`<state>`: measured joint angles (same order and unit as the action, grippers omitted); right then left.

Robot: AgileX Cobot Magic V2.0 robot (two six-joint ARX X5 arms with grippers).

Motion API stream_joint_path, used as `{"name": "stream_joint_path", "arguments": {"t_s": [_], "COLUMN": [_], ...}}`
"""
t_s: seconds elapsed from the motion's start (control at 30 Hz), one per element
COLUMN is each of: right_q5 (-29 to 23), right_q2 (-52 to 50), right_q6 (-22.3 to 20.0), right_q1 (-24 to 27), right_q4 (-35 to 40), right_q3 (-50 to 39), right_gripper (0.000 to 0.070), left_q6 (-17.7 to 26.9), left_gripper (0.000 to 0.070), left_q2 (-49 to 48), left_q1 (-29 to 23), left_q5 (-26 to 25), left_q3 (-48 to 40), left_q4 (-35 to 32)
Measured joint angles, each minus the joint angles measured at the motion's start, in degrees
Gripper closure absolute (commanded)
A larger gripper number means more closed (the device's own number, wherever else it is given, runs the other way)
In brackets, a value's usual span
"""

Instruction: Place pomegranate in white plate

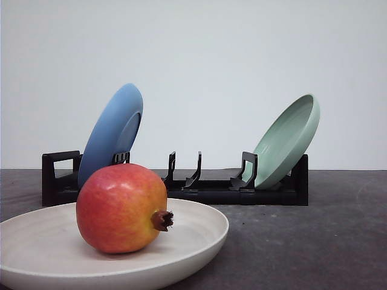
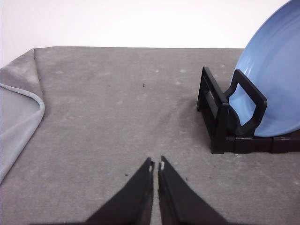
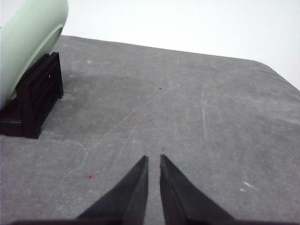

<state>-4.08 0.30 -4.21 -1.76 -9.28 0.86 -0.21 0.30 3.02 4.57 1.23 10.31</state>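
The pomegranate (image 1: 122, 208), red shading to orange with a dark crown stub pointing right, rests inside the white plate (image 1: 199, 225) at the near left of the front view. My left gripper (image 2: 156, 165) hovers over bare grey mat beside the rack's blue-plate end, its fingers nearly touching and nothing between them. My right gripper (image 3: 153, 158) hangs over bare mat past the rack's green-plate end, its fingers close together and holding nothing.
A black dish rack (image 1: 205, 187) stands behind the white plate, holding a tilted blue plate (image 1: 113, 130) on its left and a pale green plate (image 1: 288, 139) on its right. The grey mat's folded edge (image 2: 21, 108) lies beyond the left gripper.
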Motion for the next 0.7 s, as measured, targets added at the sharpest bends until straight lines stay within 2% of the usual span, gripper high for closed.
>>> {"name": "stream_joint_path", "arguments": {"t_s": [0.7], "right_q5": [0.00], "right_q2": [0.00], "right_q6": [0.00], "right_q1": [0.00], "right_q4": [0.00], "right_q3": [0.00], "right_gripper": [0.0655], "left_q6": [0.00], "left_gripper": [0.0700], "left_q2": [0.00], "left_q1": [0.00], "left_q5": [0.00], "left_q3": [0.00], "left_q4": [0.00]}}
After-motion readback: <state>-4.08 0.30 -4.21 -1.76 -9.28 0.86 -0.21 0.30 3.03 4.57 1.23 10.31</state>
